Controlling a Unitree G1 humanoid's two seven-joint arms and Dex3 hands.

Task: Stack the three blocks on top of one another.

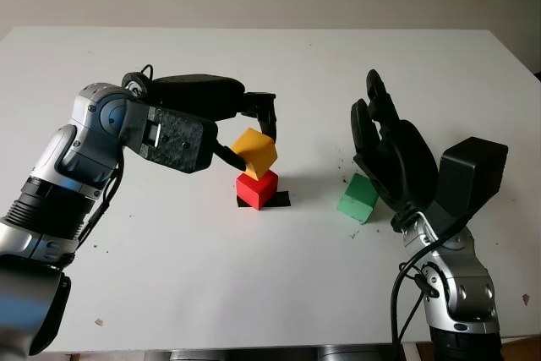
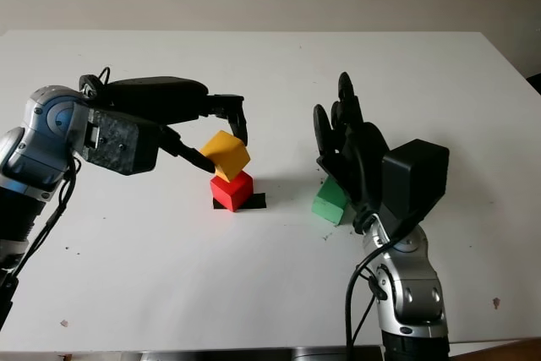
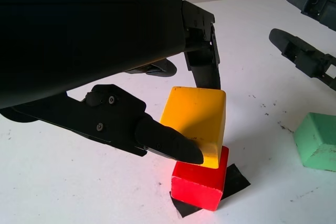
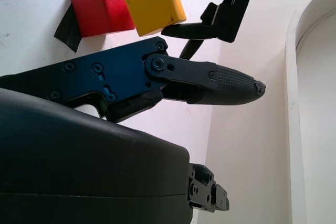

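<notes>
White tabletop: your left hand pinches the light, stiff yellow cube block by opposite faces, tilted on the red cube block (likely slippery). Right hand open nr the green block.

Head stereo pair: high, facing forward and down over the white worktop, arms entering from the bottom edge; same scene in both, slightly offset sideways. Left wrist cam: very close behind the left hand, looking along its fingers at the yellow block, red block and green block. Right wrist cam: tight against the right hand, rotated, catching the same red and yellow pair.
</notes>
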